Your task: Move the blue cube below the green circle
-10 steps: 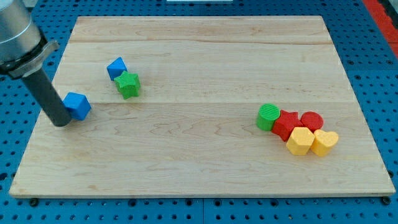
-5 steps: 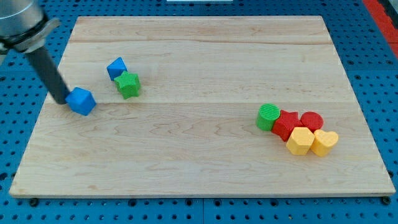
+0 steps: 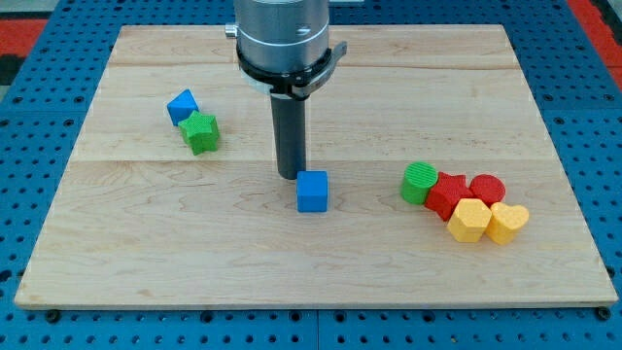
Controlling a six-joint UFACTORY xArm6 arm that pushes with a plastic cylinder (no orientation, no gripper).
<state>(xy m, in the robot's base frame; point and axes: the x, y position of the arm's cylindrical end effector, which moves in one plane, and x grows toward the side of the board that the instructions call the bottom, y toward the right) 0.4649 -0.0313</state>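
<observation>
Bare board (image 3: pixel 364 194) between blue cube (image 3: pixel 312 192), green circle (image 3: pixel 419 183)

The blue cube (image 3: pixel 312 191) now sits near the board's middle, far to the view's right of its earlier spot by the left edge. My tip (image 3: pixel 289 174) has crossed with it and rests just beside the cube's upper left.

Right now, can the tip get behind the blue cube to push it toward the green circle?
Probably yes. My tip sits just up-left of the blue cube, almost touching. Bare board lies between the cube and the green circle, so nothing blocks a push to the view's right.
</observation>
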